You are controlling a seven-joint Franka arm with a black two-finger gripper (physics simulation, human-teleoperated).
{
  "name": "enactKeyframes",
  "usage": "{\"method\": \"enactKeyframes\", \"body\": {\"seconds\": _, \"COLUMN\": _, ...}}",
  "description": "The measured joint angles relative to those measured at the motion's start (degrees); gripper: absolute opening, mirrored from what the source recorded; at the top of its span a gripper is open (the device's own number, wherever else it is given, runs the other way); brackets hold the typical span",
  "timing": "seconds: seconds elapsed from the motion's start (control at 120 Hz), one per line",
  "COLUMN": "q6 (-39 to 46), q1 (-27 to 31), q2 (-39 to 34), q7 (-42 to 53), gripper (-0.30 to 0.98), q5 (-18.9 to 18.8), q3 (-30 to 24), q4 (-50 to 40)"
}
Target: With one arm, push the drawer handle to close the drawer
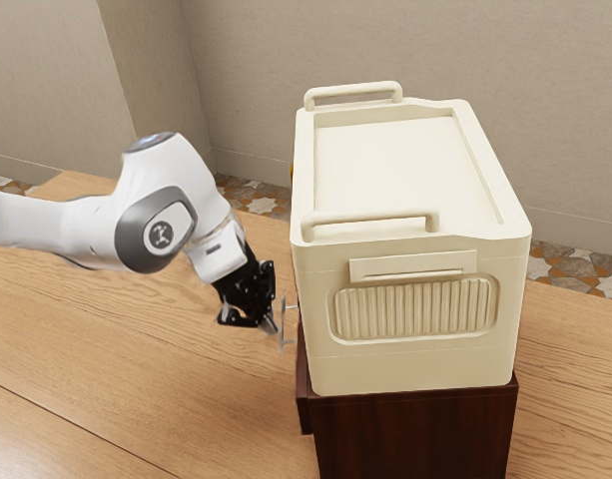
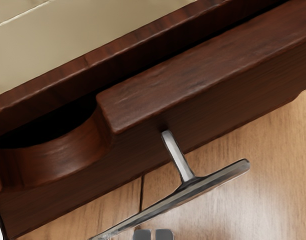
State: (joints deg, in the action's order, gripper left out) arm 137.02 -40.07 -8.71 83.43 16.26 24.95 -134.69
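Plain pale walls (image 1: 246, 60) stood at twelve o'clock in the exterior view, with a floor of patterned tiles (image 1: 575, 264) showing at three o'clock. Light wood made up the bench (image 1: 86, 329). A big cream box (image 1: 400, 180) sat on a dark red-brown cabinet (image 1: 415, 434), which was at five o'clock. The drawer (image 1: 304, 399) stuck out a little on the cabinet's nine o'clock side. The white arm (image 1: 76, 230) came in from nine o'clock, and its black gripper (image 1: 272, 325) pointed down toward four o'clock. The shiny drawer handle (image 1: 283, 334) was just beside the jaws, at their three o'clock.

In the wrist view, the jaws were closed, side by side, with nothing held between them. They were near the handle's long bar, but I could not tell if they touched it. A metal post joined the bar to the drawer's front. A dark gap showed between the drawer front and the cabinet, so the drawer was a bit open.
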Motion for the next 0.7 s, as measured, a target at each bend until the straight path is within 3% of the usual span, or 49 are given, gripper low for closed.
{"method": "enactKeyframes", "body": {"seconds": 0.442, "q6": 0.5, "q1": -2.2, "q2": 3.2, "q7": 0.1, "gripper": -0.1, "q5": 2.0, "q3": 0.8, "q4": 2.7}}
{"method": "enactKeyframes", "body": {"seconds": 0.558, "q6": 0.4, "q1": -2.3, "q2": -0.5, "q7": 0.2, "gripper": -0.1, "q5": 2.1, "q3": 2.6, "q4": -0.4}}
{"method": "enactKeyframes", "body": {"seconds": 0.65, "q6": 0.2, "q1": 0.1, "q2": -7.0, "q7": 0.3, "gripper": 0.08, "q5": 0.4, "q3": 4.7, "q4": -4.6}}
{"method": "enactKeyframes", "body": {"seconds": 0.7, "q6": -0.3, "q1": 4.7, "q2": -11.5, "q7": 0.3, "gripper": 0.2, "q5": -0.6, "q3": 2.0, "q4": -5.8}}
